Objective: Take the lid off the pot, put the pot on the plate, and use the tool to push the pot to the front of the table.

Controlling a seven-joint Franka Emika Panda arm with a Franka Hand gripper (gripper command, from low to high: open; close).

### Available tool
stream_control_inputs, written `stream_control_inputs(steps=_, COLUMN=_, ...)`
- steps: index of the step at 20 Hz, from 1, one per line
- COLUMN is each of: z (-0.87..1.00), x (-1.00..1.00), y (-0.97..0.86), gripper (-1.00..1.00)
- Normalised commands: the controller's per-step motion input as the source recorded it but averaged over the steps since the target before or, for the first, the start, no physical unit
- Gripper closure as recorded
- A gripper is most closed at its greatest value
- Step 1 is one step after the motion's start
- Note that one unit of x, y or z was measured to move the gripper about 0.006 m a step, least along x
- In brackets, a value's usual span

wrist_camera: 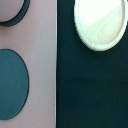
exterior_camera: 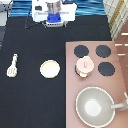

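Observation:
The pinkish-tan pot [exterior_camera: 85, 67] stands on the stove's lower left burner, with the knobbed lid [exterior_camera: 85, 64] still on it. Part of the pot [wrist_camera: 9, 10] shows in the wrist view, ringed by its black burner. The cream plate [exterior_camera: 50, 68] [wrist_camera: 100, 22] lies on the black table [exterior_camera: 35, 100], to the exterior view's left of the stove. Further left lies the cream spatula tool [exterior_camera: 12, 66], its slotted head toward the view's bottom. My gripper [exterior_camera: 54, 19] hangs high at the exterior view's top, far from all of them and holding nothing.
The pinkish-brown stove top [exterior_camera: 117, 85] [wrist_camera: 37, 45] fills the exterior view's lower right, with three bare black burners [exterior_camera: 103, 50] [wrist_camera: 11, 85]. A large grey sink basin with a faucet sits at the stove's bottom.

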Motion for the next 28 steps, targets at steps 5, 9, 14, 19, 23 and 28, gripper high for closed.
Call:
stream_control_inputs(steps=5, z=0.37, x=0.48, y=0.36, gripper=-1.0)
stream_control_inputs(steps=9, z=0.63, x=0.74, y=0.53, gripper=-1.0)
stream_control_inputs(steps=14, z=0.71, x=0.82, y=0.5, gripper=-1.0)
stream_control_inputs(steps=19, z=0.73, x=0.93, y=0.47, gripper=-1.0)
stream_control_inputs(steps=23, z=0.58, x=1.0, y=0.44, gripper=-1.0)
stream_control_inputs(steps=28, z=0.41, x=1.0, y=0.5, gripper=-1.0)
